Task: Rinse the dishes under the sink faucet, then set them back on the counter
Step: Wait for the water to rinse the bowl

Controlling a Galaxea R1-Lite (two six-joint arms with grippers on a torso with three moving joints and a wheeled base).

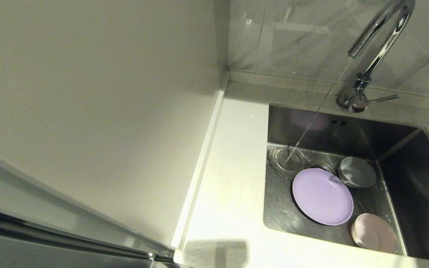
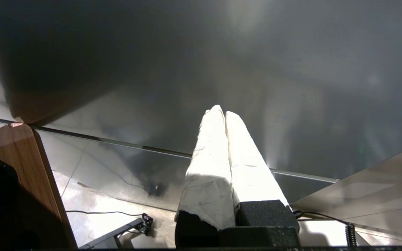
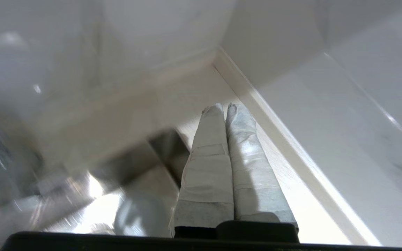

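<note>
The lavender plate lies flat on the floor of the sink. The grey bowl stands just behind it, and the pale pink bowl sits at the sink's near edge. Water runs from the chrome faucet and lands left of the drain strainer, missing the dishes. Neither arm shows in the head view. My right gripper is shut and empty over the white counter beside the sink, with the grey bowl blurred nearby. My left gripper is shut and empty, away from the sink.
The counter runs left of the sink with a raised edge strip against a plain wall. A grey marbled panel stands behind the faucet. The left wrist view shows a dark steel panel, a wooden board and floor cables.
</note>
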